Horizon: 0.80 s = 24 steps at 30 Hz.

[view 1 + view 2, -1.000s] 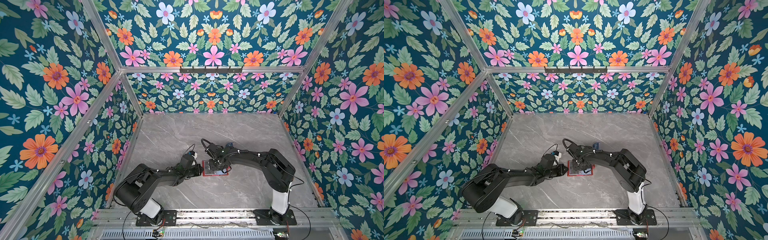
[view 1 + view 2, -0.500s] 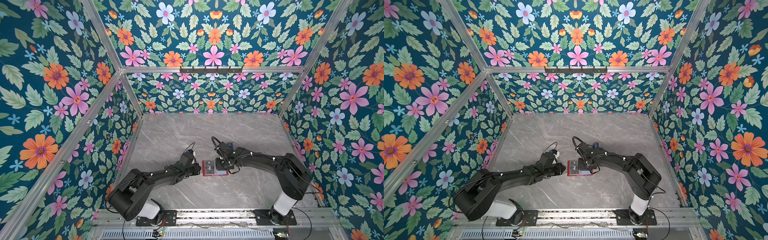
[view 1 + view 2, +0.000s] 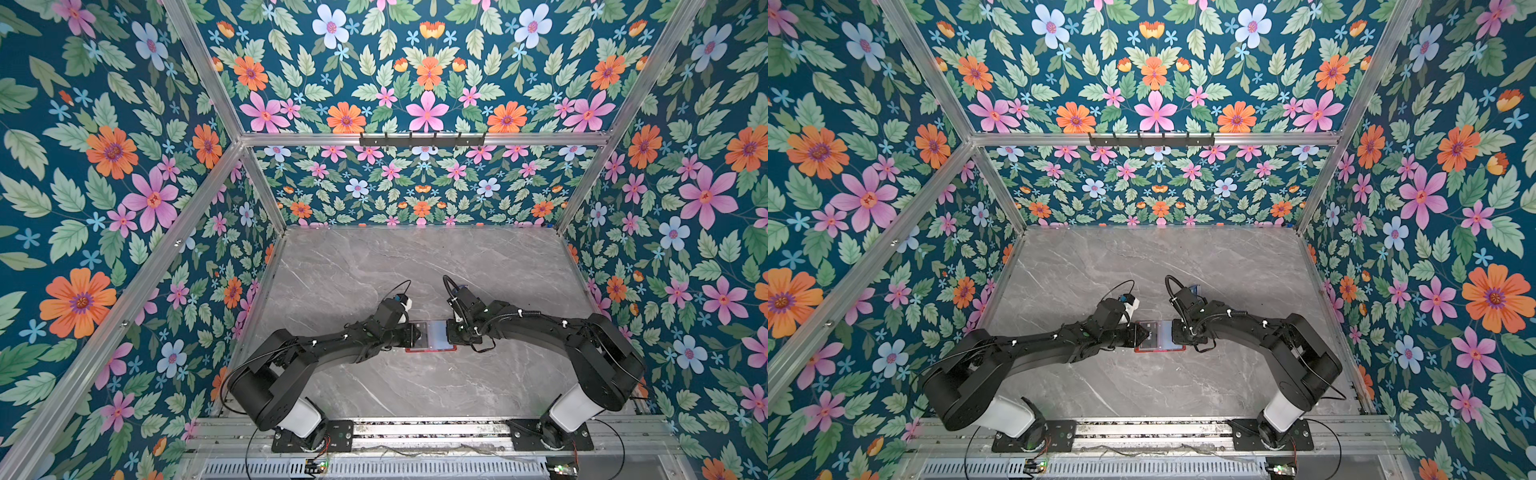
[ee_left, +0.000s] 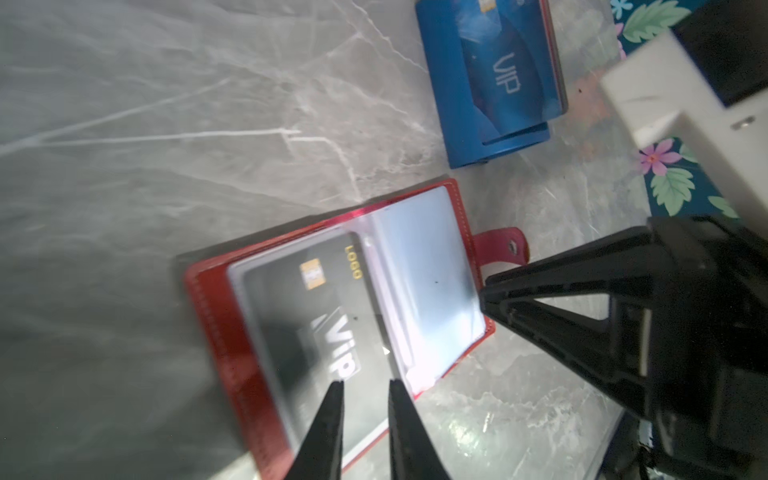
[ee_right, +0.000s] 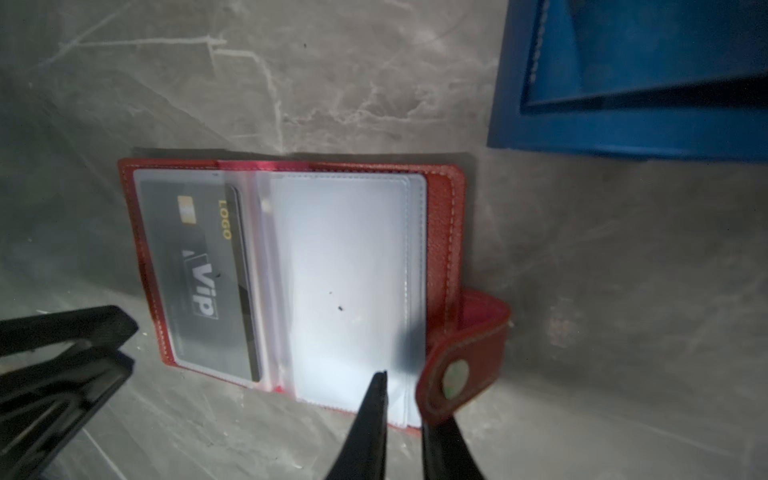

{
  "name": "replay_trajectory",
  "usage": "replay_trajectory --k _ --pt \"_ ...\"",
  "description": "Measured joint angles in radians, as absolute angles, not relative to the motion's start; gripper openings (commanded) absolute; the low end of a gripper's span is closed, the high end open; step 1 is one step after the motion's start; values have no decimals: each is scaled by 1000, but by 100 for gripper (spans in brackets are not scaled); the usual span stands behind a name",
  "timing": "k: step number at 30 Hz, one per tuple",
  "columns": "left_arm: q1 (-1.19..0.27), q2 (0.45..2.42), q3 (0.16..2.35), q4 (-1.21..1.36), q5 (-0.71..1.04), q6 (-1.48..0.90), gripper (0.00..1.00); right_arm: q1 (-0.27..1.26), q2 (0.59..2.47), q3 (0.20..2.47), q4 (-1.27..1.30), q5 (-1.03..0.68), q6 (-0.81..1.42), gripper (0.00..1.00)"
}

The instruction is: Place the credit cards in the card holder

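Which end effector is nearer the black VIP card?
Left. The left end effector hovers at the edge of the black VIP card; the right end effector is across the fold, over the empty sleeves by the snap strap.

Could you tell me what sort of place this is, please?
Likely a robot test booth: floral panels on an aluminium frame wall in a marble-look tabletop, with a mounting rail along its front.

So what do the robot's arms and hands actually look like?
The left arm and right arm are matte black with chunky rounded joints and a white segment above each base. Thin black cables loop off the wrists, fastened by small white ties. The left hand and right hand have slim black fingers tapering to points, with open triangular frames.
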<state>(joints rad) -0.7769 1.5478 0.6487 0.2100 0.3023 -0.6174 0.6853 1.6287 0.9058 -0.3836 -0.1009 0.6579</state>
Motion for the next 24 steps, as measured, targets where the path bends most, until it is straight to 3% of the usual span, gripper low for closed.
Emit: replay_trajectory --k 24 --pt "-807 1758 774 291 358 -619 25 685 1674 900 -373 -112 658 17"
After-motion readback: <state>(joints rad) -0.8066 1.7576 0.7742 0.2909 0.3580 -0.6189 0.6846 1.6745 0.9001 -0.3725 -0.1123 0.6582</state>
